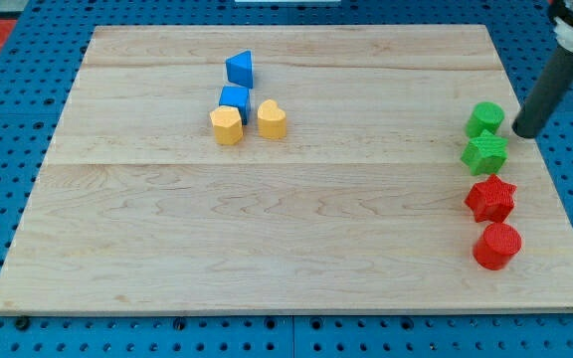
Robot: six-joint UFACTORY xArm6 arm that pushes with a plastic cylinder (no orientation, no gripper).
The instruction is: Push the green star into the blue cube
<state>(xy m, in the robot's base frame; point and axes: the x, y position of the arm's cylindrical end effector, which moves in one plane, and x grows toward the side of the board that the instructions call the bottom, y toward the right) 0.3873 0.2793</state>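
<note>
The green star (484,153) lies near the board's right edge, just below a round green block (484,119). The blue cube (234,98) sits far off at the view's upper left of centre, with a blue triangular block (240,69) above it. My tip (523,132) rests at the board's right edge, just right of the two green blocks, level with the gap between them and a little apart from both.
A yellow hexagonal block (226,126) touches the blue cube from below, and a yellow heart-like block (272,119) lies to its right. A red star (490,199) and a red cylinder (496,246) lie below the green star. The wooden board (286,229) sits on blue pegboard.
</note>
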